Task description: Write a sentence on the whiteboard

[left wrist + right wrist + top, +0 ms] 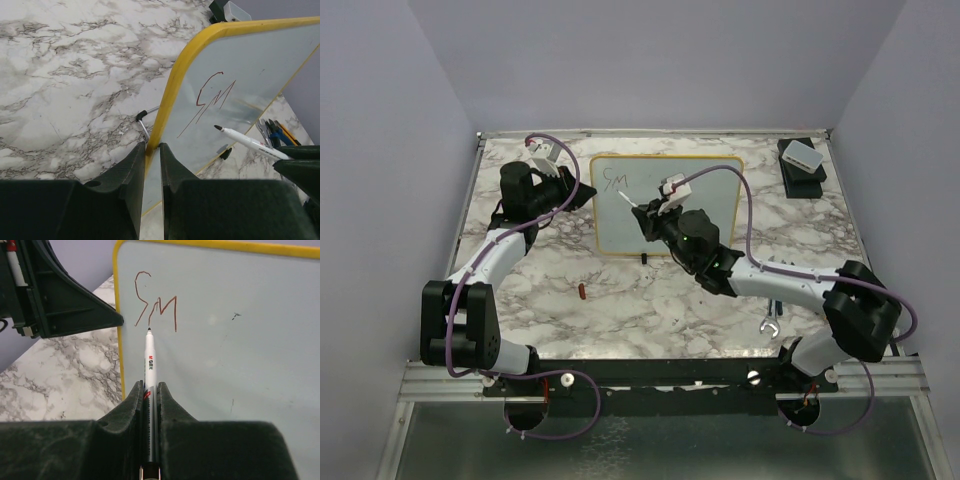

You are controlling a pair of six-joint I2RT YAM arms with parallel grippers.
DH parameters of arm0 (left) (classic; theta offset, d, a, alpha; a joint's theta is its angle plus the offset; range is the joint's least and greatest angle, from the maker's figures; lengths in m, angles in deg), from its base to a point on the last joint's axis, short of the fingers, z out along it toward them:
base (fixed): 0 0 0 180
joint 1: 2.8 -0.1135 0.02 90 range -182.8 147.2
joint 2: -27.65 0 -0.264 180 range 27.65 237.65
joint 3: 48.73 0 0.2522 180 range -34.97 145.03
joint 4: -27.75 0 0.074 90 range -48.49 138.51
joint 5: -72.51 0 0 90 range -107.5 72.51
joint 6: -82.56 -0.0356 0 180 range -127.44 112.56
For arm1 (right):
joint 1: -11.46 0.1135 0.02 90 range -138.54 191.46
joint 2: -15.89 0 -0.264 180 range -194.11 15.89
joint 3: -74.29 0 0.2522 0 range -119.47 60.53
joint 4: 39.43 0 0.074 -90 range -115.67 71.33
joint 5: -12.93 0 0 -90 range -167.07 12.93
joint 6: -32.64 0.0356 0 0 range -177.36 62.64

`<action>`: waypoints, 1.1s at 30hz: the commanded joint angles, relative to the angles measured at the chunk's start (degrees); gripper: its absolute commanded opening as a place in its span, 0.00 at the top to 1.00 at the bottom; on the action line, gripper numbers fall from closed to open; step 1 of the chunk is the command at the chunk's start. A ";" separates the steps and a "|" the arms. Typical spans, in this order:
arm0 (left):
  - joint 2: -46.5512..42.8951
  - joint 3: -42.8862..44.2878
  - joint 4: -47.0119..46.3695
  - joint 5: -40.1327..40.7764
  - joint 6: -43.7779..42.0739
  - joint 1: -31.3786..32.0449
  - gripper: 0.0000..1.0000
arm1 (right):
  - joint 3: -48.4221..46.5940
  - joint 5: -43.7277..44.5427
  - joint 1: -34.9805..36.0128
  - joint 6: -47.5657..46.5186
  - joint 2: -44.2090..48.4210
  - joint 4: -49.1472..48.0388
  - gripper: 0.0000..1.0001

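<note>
The whiteboard (705,205) stands tilted on the marble table, with a pale face and a yellow rim. Thin reddish-brown letters "Sm" (613,181) sit at its top left; the rest of the sentence does not show. My left gripper (582,193) is shut on the board's left rim (165,105), one finger each side. My right gripper (655,215) is shut on a white marker (150,357). The marker's dark tip (149,329) is just below the letters (155,305); I cannot tell whether it touches the board. The marker (250,142) and the letters (212,95) also show in the left wrist view.
A small red cap (582,292) lies on the table in front of the board. A small white box on a black base (802,158) stands at the back right. A wrench and other tools (770,322) lie at the near right. One of the board's black feet (644,259) shows at its near edge.
</note>
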 commanded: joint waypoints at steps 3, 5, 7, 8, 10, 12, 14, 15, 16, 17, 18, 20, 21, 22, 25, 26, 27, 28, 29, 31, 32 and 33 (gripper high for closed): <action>-1.33 -0.62 0.14 -0.74 -0.48 -0.05 0.82 | 2.50 -0.13 0.23 -1.92 7.99 -0.62 0.99; -1.32 -0.62 0.16 -0.72 -0.47 -0.03 0.82 | 1.91 2.54 0.25 -1.86 8.51 1.20 0.99; -1.39 -0.62 0.10 -0.72 -0.45 -0.04 0.82 | 1.46 5.49 0.23 -2.29 8.44 2.36 0.99; -1.41 -0.69 0.16 -0.72 -0.47 -0.05 0.82 | 1.68 6.38 0.23 -2.93 8.30 1.93 0.99; -1.47 -0.71 0.14 -0.72 -0.43 -0.03 0.82 | 1.66 7.23 0.14 -3.63 8.08 1.85 0.99; -1.47 -0.71 0.16 -0.71 -0.47 0.01 0.82 | 1.48 7.27 0.10 -3.82 7.71 1.97 0.99; -1.48 -0.71 0.17 -0.81 -0.41 -0.03 0.82 | 1.22 7.12 -0.01 -3.71 7.12 1.94 0.99; -1.48 -0.71 0.12 -0.81 -0.45 -0.03 0.82 | 1.21 7.03 -0.15 -3.64 6.84 1.78 0.99; -1.47 -0.71 0.10 -0.81 -0.47 0.03 0.82 | 1.19 7.06 -0.25 -3.60 6.57 1.61 0.99; -1.47 -0.79 0.09 -0.81 -0.48 0.01 0.82 | 1.18 7.08 -0.36 -3.59 6.22 1.47 0.99; -1.47 -0.80 0.11 -0.81 -0.48 -0.05 0.82 | 1.08 6.98 -0.57 -3.58 5.96 1.46 0.99; -1.47 -0.72 0.15 -0.79 -0.47 -0.01 0.81 | 0.80 6.83 -0.80 -3.56 5.51 1.46 0.99; -1.47 -0.71 0.13 -0.83 -0.47 -0.05 0.82 | 0.75 6.82 -0.89 -3.54 5.38 1.46 0.99; -1.47 -0.71 0.15 -0.86 -0.50 -0.01 0.82 | 0.61 6.67 -1.03 -3.50 5.16 1.46 0.99; -1.49 -0.71 0.15 -0.90 -0.56 0.01 0.82 | 0.32 6.48 -1.58 -3.60 4.51 1.37 0.99; -1.47 -0.71 0.17 -0.99 -0.56 -0.05 0.82 | 0.25 6.47 -1.80 -3.64 4.35 1.25 0.99; -1.47 -0.71 0.17 -0.98 -0.56 -0.04 0.82 | 0.23 6.53 -1.98 -3.78 4.11 1.20 0.99; -1.54 -0.71 0.15 -0.98 -0.56 -0.05 0.82 | 0.12 6.74 -2.05 -3.99 3.91 1.19 0.99; -1.49 -0.71 0.14 -0.98 -0.56 -0.04 0.82 | 0.09 6.93 -2.11 -4.04 3.79 1.19 0.99; -1.50 -0.63 0.16 -0.94 -0.56 0.00 0.82 | 0.14 7.15 -2.15 -4.06 3.61 1.32 0.99; -1.53 -0.63 0.12 -0.98 -0.55 -0.05 0.82 | 0.27 7.29 -2.15 -4.04 3.52 1.41 0.99; -1.48 -0.62 0.16 -0.98 -0.56 -0.05 0.82 | 0.50 7.34 -2.15 -3.87 3.50 1.57 0.99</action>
